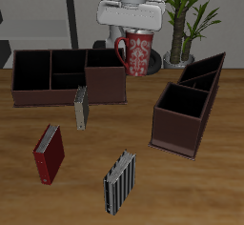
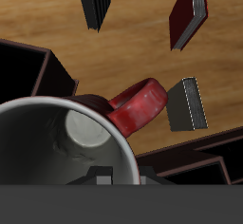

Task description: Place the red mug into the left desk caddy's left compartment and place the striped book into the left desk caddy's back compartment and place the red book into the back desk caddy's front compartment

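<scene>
I have the red mug (image 1: 134,53) pinched in the pincer (image 1: 133,33), aloft behind the caddies; next I carry it toward two o'clock, near the back of the right desk caddy.

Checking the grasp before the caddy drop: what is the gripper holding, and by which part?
The gripper holds the red mug by its rim, lifted clear of the table; the handle is free.
</scene>
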Tool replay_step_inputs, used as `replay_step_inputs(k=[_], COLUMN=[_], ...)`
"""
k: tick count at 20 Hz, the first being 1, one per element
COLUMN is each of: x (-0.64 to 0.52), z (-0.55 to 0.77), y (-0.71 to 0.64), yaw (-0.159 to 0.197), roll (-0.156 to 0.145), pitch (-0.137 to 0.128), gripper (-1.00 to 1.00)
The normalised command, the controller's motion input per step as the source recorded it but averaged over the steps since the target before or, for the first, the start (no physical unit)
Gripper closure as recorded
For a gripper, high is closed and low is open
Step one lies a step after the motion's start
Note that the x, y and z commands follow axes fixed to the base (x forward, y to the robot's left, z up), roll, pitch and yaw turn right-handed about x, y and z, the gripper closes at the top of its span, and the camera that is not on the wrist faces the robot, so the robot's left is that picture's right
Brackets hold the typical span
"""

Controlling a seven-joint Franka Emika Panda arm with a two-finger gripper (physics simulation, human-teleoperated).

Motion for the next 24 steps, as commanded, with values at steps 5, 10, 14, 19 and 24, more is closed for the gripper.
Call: replay_step_inputs(k=[5, 10, 14, 19, 24], x=[-0.70, -0.39, -0.25, -0.08, -0.06], z=[0.10, 0.12, 0.09, -0.07, -0.20], y=[0.43, 0.34, 0.31, 0.30, 0.36], yaw=[0.040, 0.024, 0.005, -0.013, 0.029], roll=[0.069, 0.049, 0.040, 0.016, 0.025], pitch=[-0.061, -0.029, -0.025, 0.028, 0.046], gripper=[1.00, 1.00, 1.00, 1.00, 1.00])
